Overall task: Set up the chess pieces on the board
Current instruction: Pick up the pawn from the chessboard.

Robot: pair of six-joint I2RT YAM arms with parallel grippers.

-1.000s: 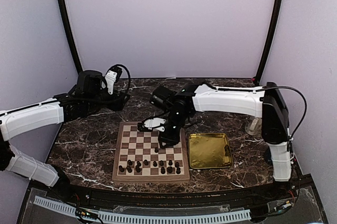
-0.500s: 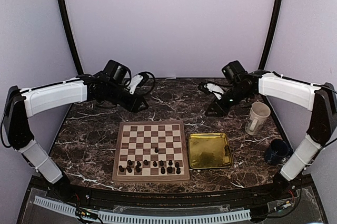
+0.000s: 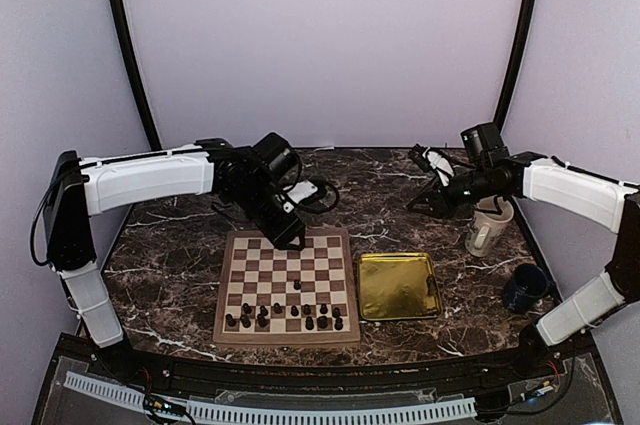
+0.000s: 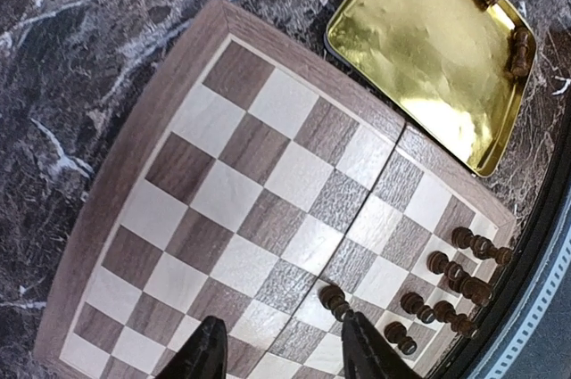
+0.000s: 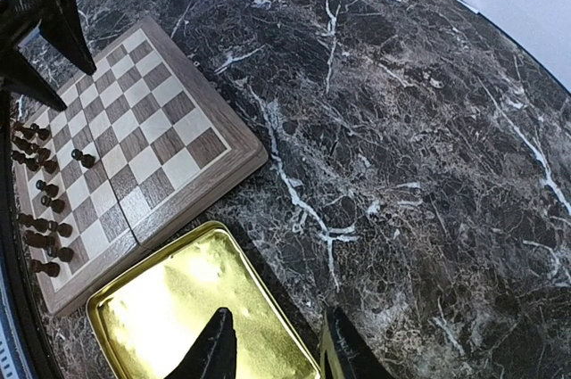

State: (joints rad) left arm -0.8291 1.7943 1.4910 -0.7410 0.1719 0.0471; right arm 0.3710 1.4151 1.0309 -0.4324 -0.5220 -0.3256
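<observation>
Left gripper [image 4: 285, 354] hangs over the far edge of the board [image 4: 134, 152], fingers apart and empty. The chess pieces [image 3: 290, 317] crowd its near edge. One stray piece [image 4: 336, 301] stands upright mid-board, nearward of those fingers, so the left arm is closer. Right gripper [image 5: 278, 352], parted and empty, sits toward the table's far right corner. A few pieces [image 4: 517, 45] hug a corner of the gold tray [image 4: 419, 31]; their types are too small to read.

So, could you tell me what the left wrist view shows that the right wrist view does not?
Only the left wrist view shows a few chess pieces lying at one end of the gold tray. Only the right wrist view shows the left gripper from outside, open above the far edge of the board. Both show the board, pieces crowded along its near side, one lone piece further in, part of the tray and the marble table.
</observation>
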